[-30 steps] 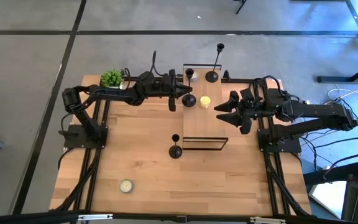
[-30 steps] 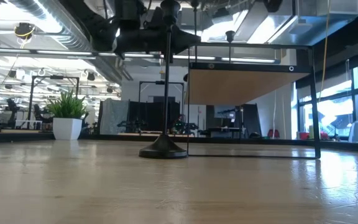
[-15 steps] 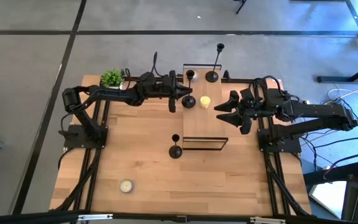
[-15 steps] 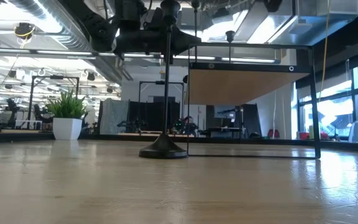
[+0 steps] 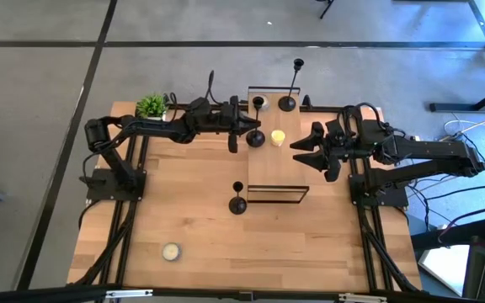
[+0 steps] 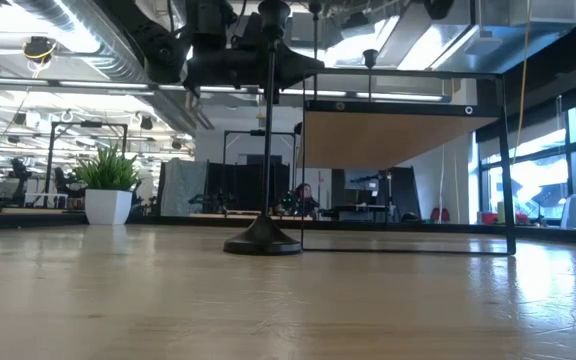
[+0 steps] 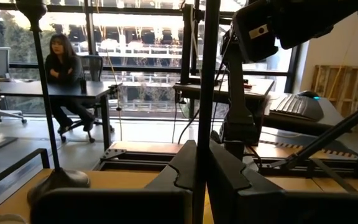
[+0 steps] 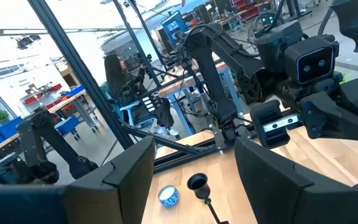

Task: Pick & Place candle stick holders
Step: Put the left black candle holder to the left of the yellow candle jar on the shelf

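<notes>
left gripper [image 7: 199, 171] pinches a holder [image 5: 257, 135] stem over the shelf [image 5: 263, 160] | right gripper [image 5: 308, 150] spread, waiting beside | lower straight, seat base flat clear of yellow candle [image 5: 278, 137], then release | other holders: shelf back [image 5: 290, 99], table [image 5: 237, 203]

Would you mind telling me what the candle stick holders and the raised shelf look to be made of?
The candle stick holders, such as the one on the table, look like black-painted metal with a matte finish: thin rigid stems, flared round bases, little shine. The left hand is shut on another holder's stem. The raised shelf seems light wood on a thin black metal frame, though it could be veneer.
</notes>
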`<state>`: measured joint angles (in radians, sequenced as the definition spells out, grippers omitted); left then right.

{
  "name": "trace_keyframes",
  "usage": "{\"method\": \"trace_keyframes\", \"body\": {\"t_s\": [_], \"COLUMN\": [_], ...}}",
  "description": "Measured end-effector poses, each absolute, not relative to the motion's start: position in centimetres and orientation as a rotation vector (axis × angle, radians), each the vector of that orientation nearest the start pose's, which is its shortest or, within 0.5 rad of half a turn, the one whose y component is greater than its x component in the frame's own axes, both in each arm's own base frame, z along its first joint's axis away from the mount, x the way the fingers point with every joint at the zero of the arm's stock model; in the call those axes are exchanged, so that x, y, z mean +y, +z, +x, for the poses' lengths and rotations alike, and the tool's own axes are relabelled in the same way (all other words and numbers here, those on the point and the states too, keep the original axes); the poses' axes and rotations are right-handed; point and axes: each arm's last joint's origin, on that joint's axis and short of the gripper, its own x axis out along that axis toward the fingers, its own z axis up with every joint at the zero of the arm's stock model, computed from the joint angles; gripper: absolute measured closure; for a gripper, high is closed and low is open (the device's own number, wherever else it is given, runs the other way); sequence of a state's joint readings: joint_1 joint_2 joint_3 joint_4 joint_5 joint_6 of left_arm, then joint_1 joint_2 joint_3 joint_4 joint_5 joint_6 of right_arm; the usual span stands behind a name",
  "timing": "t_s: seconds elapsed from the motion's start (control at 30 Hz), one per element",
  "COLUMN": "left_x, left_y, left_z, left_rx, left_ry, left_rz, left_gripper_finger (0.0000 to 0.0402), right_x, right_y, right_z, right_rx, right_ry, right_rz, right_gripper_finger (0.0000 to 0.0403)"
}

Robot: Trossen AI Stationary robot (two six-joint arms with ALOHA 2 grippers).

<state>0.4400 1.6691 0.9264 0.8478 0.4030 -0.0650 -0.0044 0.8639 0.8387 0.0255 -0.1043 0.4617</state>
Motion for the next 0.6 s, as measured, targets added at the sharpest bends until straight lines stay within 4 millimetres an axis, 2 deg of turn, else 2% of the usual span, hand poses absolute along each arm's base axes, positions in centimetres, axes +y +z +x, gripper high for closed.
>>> {"method": "trace_keyframes", "body": {"t_s": [0.6], "left_x": [14.83], "left_y": [25.53], "left_z": [32.91], "left_rx": [-0.106], "left_ry": [0.044], "left_rz": [-0.045], "left_gripper_finger": [0.0391], "right_x": [0.22], "right_y": [35.80], "right_z": [19.17], "right_rx": [0.023], "right_ry": [0.098], "right_rz": [0.460], "right_gripper_finger": [0.0176]}}
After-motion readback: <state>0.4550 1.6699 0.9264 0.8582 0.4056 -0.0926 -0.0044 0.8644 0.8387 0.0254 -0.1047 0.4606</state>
